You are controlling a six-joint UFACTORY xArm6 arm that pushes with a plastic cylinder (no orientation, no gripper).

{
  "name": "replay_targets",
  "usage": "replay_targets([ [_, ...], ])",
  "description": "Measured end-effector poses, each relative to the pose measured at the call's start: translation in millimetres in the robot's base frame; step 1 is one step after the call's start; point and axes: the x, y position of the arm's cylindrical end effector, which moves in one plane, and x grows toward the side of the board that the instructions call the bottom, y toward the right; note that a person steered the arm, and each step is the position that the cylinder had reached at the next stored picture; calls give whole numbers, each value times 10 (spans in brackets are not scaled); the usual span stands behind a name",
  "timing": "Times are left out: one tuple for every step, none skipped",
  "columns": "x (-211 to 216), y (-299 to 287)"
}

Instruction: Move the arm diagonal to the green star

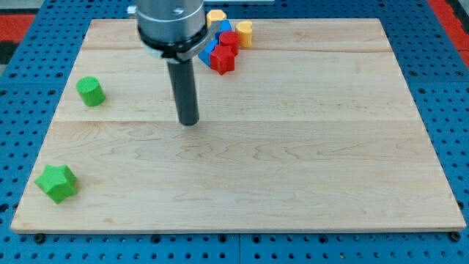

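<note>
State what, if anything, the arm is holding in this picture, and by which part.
Nothing is held. My tip rests on the bare wooden board, touching no block, up and to the view's right of the green star-shaped block.

The pale wooden surface [293,161] carries a green star [57,182] at eight o'clock and a green cylinder [91,91] at ten. At twelve huddle red blocks [224,57], a blue block [209,53] and yellow blocks [244,32], touching.
</note>
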Motion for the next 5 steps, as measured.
replay_targets([
  [20,-493],
  [206,-1058],
  [245,-1777],
  [318,-2217],
  [618,-2212],
])
